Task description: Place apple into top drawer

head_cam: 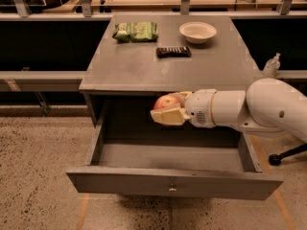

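The red and yellow apple is held in my gripper, whose cream fingers are shut around it. The gripper reaches in from the right and hangs over the open top drawer, just below the front edge of the grey cabinet top. The drawer is pulled out toward me, with a flat grey front and a small round metal knob. Its inside floor is bare.
On the cabinet top lie a green snack bag, a dark bar and a white bowl. A small clear bottle stands at the right. A wooden bench runs along the back.
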Robot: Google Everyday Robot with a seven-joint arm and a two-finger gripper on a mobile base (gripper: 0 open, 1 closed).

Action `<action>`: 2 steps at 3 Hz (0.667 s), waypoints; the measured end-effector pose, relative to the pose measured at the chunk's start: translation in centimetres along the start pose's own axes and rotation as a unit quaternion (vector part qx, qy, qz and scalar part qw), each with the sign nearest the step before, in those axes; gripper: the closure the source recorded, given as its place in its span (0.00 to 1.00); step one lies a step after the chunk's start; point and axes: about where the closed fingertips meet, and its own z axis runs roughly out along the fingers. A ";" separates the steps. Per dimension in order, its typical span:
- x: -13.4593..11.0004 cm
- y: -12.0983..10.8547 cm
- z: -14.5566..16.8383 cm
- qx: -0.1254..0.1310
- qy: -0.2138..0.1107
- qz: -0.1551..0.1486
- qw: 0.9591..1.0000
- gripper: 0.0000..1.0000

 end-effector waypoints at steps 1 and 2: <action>3.6 -0.8 0.8 -0.019 0.007 -0.006 1.000 1.00; 7.3 -2.5 2.9 -0.047 0.024 -0.027 0.998 1.00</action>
